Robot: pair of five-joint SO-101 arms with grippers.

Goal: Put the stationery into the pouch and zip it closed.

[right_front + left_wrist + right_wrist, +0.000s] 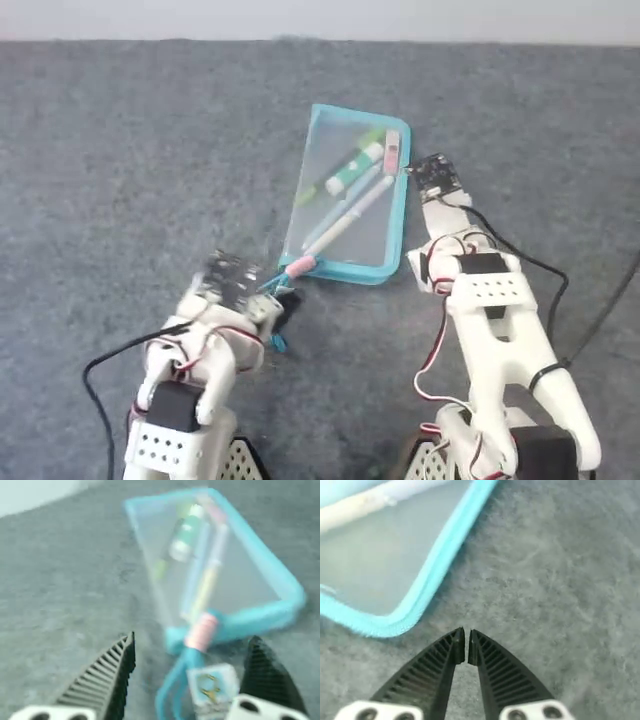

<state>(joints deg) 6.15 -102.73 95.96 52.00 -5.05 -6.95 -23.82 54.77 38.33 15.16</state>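
The left gripper [193, 639] stands with its jaws spread either side of the pink zip tab [201, 631]. A blue cord [170, 690] and a clear tag [210, 686] trail from the tab toward the wrist camera, and nothing is pinched. The placement suggests the zip is the business in hand, with the pull lying at the near corner of the turquoise-edged pouch [401, 225]. On the pouch's right side, the right gripper [466, 634] has its jaws pressed together on nothing. It sits just beside a corner of the pouch, over the grey felt table cover [120, 150], seemingly posted to steady the pouch against a pull. Inside the see-through pouch lie a green marker [352, 172], pale pens [345, 218] and a pink eraser [392, 148], so the packing looks complete. Whether the zip is already run shut cannot be told.
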